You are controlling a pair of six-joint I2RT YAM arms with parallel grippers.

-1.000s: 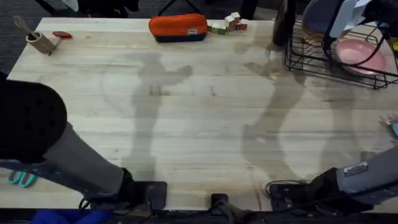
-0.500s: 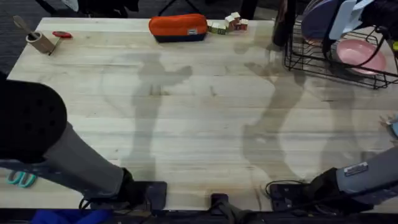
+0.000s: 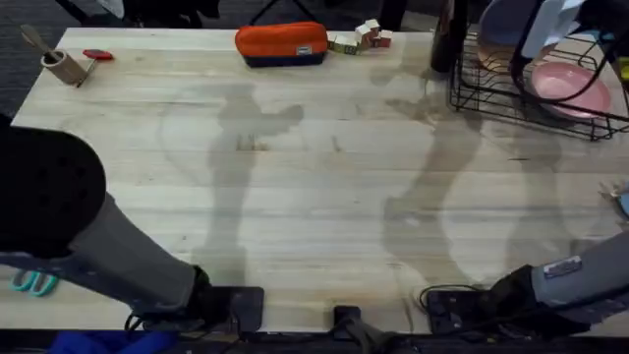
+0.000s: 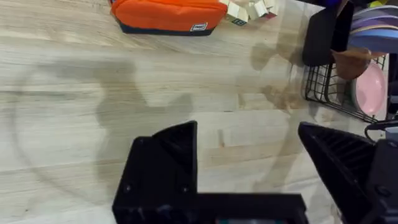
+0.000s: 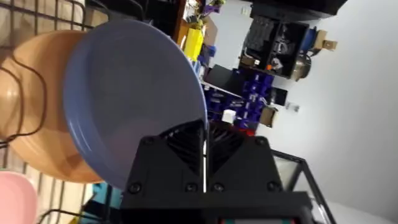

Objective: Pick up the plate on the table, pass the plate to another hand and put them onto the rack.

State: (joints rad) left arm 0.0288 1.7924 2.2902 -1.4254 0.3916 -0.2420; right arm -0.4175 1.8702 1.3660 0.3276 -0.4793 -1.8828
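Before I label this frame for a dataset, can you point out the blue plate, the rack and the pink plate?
blue plate (image 5: 134, 93): right wrist view, on its broad face.
rack (image 3: 470, 102): overhead view, on its front lower wire near the left corner.
pink plate (image 3: 562, 85): overhead view, on its face inside the rack.

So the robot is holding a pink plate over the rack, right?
Not quite. The plate in the right gripper is light blue, as the right wrist view shows. It is at the rack; the pink plate already sits inside.
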